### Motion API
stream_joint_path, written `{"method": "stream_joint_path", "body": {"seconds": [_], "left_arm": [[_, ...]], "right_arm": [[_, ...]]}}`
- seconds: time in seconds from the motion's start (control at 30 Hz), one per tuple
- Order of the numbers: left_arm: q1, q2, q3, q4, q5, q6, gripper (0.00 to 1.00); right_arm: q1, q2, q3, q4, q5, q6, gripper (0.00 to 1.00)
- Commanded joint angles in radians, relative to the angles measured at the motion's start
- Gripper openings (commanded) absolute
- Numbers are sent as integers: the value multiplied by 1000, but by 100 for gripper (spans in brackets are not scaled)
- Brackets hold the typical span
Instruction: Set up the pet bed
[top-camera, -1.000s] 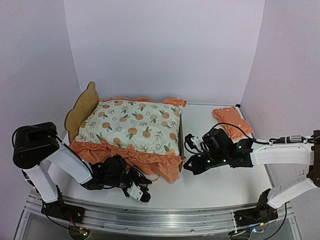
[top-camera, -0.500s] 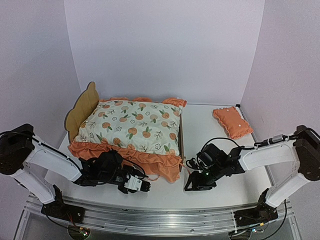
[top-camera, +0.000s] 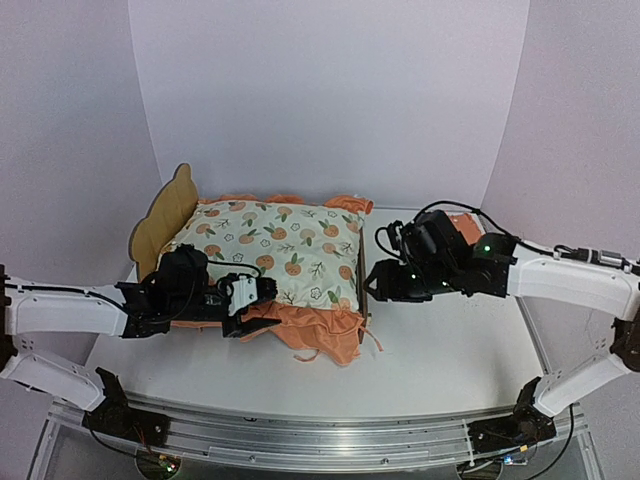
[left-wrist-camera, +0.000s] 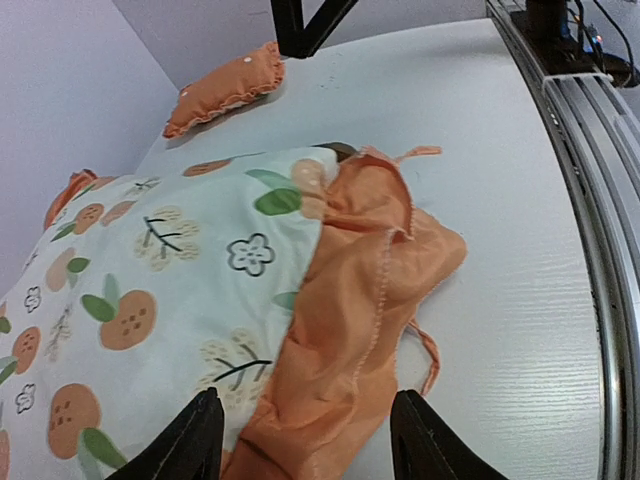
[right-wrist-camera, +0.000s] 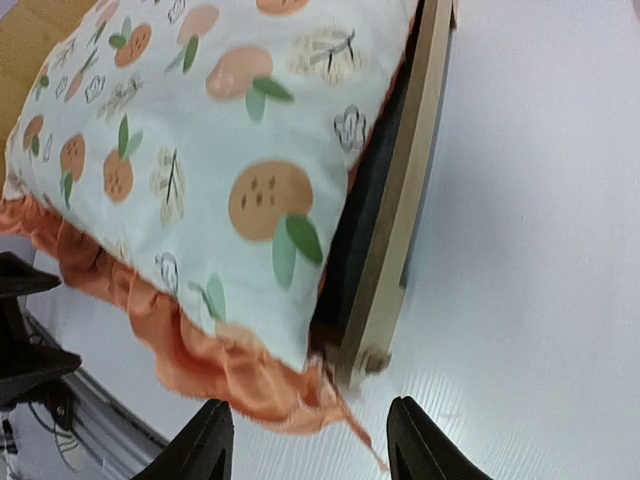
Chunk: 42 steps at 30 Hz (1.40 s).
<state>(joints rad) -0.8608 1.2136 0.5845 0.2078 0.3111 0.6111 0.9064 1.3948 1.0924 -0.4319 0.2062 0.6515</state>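
Observation:
The pet bed (top-camera: 158, 218) stands at the table's left with its scalloped headboard on the far left. An orange-print mattress pad (top-camera: 275, 245) lies on it and hides its base. The pad's orange ruffle (left-wrist-camera: 350, 300) is bunched over the front edge. My left gripper (top-camera: 258, 312) hovers at that front edge, open, its tips either side of the ruffle (left-wrist-camera: 308, 445). My right gripper (top-camera: 372, 285) is open at the bed's foot, nothing between its tips (right-wrist-camera: 312, 445). The plywood foot rail (right-wrist-camera: 405, 190) and dark base edge show just ahead of it.
A small orange pillow (left-wrist-camera: 225, 88) lies at the back right of the table, mostly hidden behind the right arm in the top view. A thin orange tie string (left-wrist-camera: 425, 355) trails from the ruffle onto the table. The metal rail (left-wrist-camera: 590, 200) marks the near edge.
Both grippers have opened. The left one rose from the table's front to the bed's front ruffle, which is now bunched up. The right one swung down, then up to the foot rail.

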Motion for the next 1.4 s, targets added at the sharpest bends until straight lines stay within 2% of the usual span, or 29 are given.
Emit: {"method": "stream_joint_path", "body": {"seconds": [0.0,0.13,0.27,0.47,0.57,0.73,0.9,1.17,1.37], "left_arm": [[78,-52,70,-50,56,-146,60],[173,-81,85,-55,96,-218,60],[290,-119,93,-66,154,-252,60],[385,-166,119,-166,214,-218,61],[414,-183,115,-198,231,-183,61],[452,-213,85,-267,284,-97,63],[459,-232,62,-318,305,-59,63],[459,-253,64,-383,422,28,63],[455,-272,56,-450,500,92,63]], "right_arm": [[-45,190,201,-54,161,-98,56],[-112,347,334,-75,149,-109,56],[-167,434,385,-76,123,-97,51],[-222,544,430,-74,-75,-93,48],[-252,570,429,-76,-101,-75,48],[-307,546,392,-86,-52,-74,48],[-356,492,366,-121,-43,-141,48],[-463,438,402,-282,-52,-291,49],[-502,407,476,-349,-95,-393,54]]}}
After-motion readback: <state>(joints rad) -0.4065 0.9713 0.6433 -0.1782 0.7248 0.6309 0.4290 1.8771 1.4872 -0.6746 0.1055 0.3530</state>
